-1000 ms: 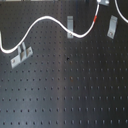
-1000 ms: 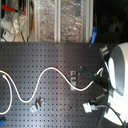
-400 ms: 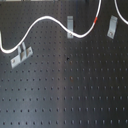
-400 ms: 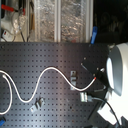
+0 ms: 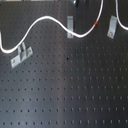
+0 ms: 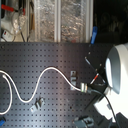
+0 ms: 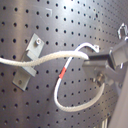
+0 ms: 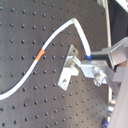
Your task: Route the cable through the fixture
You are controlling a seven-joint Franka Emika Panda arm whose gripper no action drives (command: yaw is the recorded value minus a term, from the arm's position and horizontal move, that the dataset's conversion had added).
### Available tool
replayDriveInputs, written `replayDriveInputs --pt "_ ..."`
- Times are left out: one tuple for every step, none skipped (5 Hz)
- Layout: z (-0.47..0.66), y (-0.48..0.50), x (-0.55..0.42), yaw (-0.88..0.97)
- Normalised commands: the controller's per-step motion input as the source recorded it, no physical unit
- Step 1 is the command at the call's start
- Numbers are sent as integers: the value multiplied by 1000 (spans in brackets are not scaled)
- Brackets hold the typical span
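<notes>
Both wrist views show my claw (image 7: pixel 97 67) clenched on the cable (image 7: pixel 45 60), with the metal fingers (image 8: pixel 97 65) pinching the white cord near its end. A short loop of cord hangs past the grip, and the red band (image 7: pixel 62 73) sits on the cord some way back from my fingers.

From the first exterior view, the cable (image 5: pixel 45 21) runs in waves across the far part of the black perforated bench (image 5: pixel 65 90). It starts at the first exterior view's left, beside a wide two-pronged bracket (image 5: pixel 21 55), rises in a hump, then dips past the middle clip (image 5: pixel 70 26). The red band (image 5: pixel 95 23) lies between that clip and the slanted fixture (image 5: pixel 112 26) at the first exterior view's right. Beyond the band the cord climbs out of the top of the picture, so it does not lie in the fixture there.

Seen in the second wrist view, the fixture (image 8: pixel 69 72) stands just beside my fingers, and the cord passes above its head; I cannot tell whether the two touch.

The second exterior view shows my white arm (image 6: pixel 117 70) at the second exterior view's right, above the bench (image 6: pixel 50 60).
</notes>
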Motion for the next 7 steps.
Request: replayDriveInputs --pt "251 44 172 840" --pt "0 -14 10 751" --pt "-8 -48 -85 774" --pt "-40 -101 -224 606" --pt "-55 -119 -358 483" --pt "-107 -5 -285 340" --pt "-140 160 -326 471"
